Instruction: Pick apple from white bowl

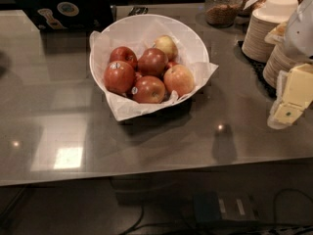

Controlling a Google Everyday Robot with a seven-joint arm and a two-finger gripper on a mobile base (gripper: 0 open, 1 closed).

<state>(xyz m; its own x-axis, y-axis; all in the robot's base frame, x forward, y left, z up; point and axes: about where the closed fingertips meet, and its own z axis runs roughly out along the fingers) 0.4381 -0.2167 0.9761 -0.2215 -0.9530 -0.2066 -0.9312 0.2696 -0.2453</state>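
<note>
Nearest, the grey counter point(146, 141) is lying under a patch of glare at its left. Just beyond it the white bowl point(146, 17) is sitting left of centre, with its crumpled paper lining point(124, 109) spilling over the near rim.

At the right edge, level with the bowl's near side, the gripper point(288, 102) is hanging above the counter, well apart from the bowl. It is spread wide open, and it is carrying nothing that I can see.

The apple point(119, 76) is resting at the near left of the pile, touching another red apple point(149, 89) to its right, with a paler orange-red apple point(179, 80) further right. A small yellowish apple point(166, 47) is lying at the far side.

Farther back, stacks of beige paper bowls point(266, 28) are standing at the right, a glass jar point(222, 6) beside them and a dark laptop point(61, 9) at the far left.

The step in hand is looking like the approach, with nothing grasped yet. The next move is probably calling for a long sweep left over the bowl's rim, then a descent onto the apple's top, where neighbours are crowding it on the right.
</note>
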